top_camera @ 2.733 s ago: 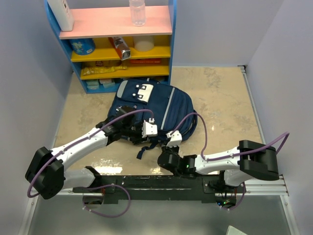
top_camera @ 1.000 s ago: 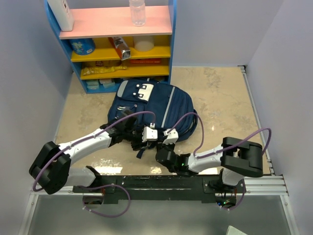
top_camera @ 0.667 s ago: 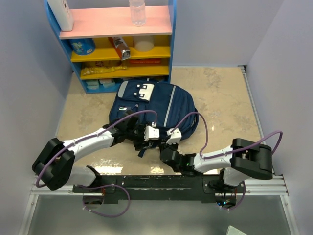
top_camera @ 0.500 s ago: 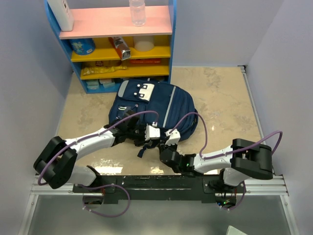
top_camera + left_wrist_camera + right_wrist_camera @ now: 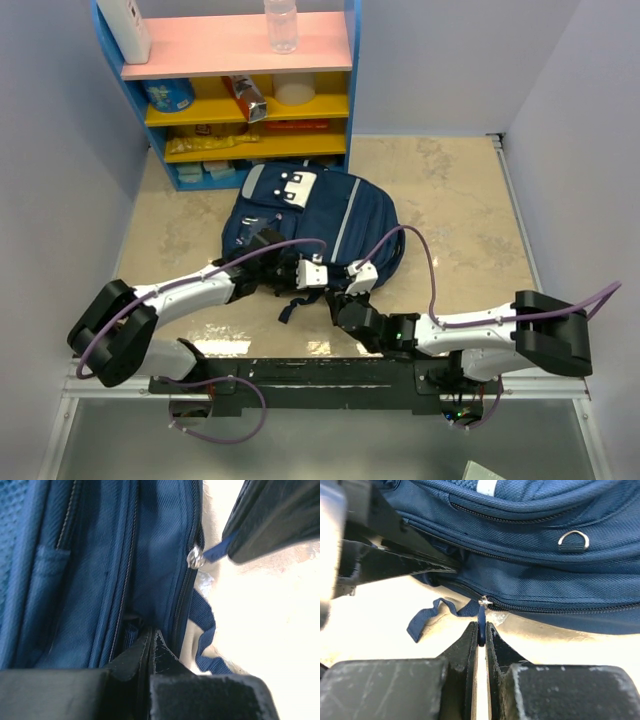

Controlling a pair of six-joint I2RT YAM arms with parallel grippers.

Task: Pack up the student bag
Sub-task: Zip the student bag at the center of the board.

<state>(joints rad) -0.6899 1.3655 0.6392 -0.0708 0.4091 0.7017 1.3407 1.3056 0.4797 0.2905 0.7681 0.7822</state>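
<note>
Navy striped fabric backpack (image 5: 330,210): near edge hidden under arms.
Left fingers (image 5: 134,655): clenched; whether fabric is pinched, unclear.
Right fingers (image 5: 465,649): grasping blue zip tab (image 5: 481,614).

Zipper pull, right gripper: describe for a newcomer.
The navy backpack lies before the shelf. On its near edge a silver slider carries the blue zipper pull, pinched by the right gripper. Unlike the loose strap beside it, it hangs from metal.

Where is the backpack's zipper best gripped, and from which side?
Grip the flat fabric pull tab hanging from the slider at the near edge of the backpack. Come from the robot's side, jaws pinching its flat faces, as the right gripper does.
</note>
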